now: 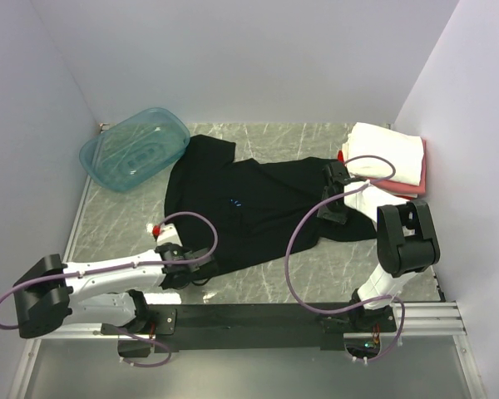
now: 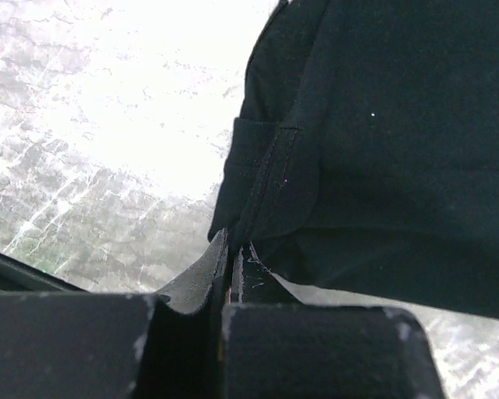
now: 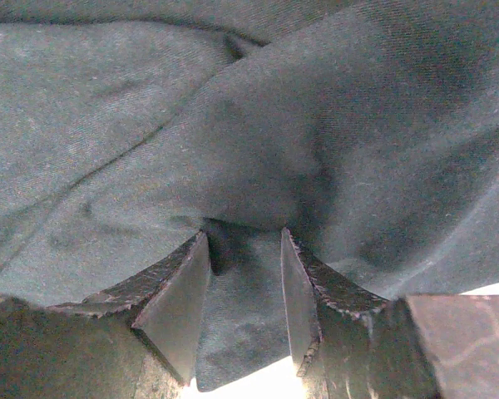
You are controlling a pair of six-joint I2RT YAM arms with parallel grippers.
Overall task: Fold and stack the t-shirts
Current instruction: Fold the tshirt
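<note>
On the table (image 1: 316, 137) the black shirt (image 1: 258, 212) lies spread out, with the folded stack (image 1: 391, 154) just beyond its right side. My right gripper (image 3: 245, 249) is part open over a bunched fold at its right edge. My left gripper (image 2: 231, 258) is pressed together, seemingly pinching its near-left hem.

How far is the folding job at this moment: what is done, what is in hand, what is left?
Done: a folded white t-shirt lies on a pink t-shirt at the far right. In hand: the black t-shirt lies spread, unfolded; the left gripper is shut on its near edge, and the right gripper is part open on it. Left: fold it and add it to the stack.
</note>
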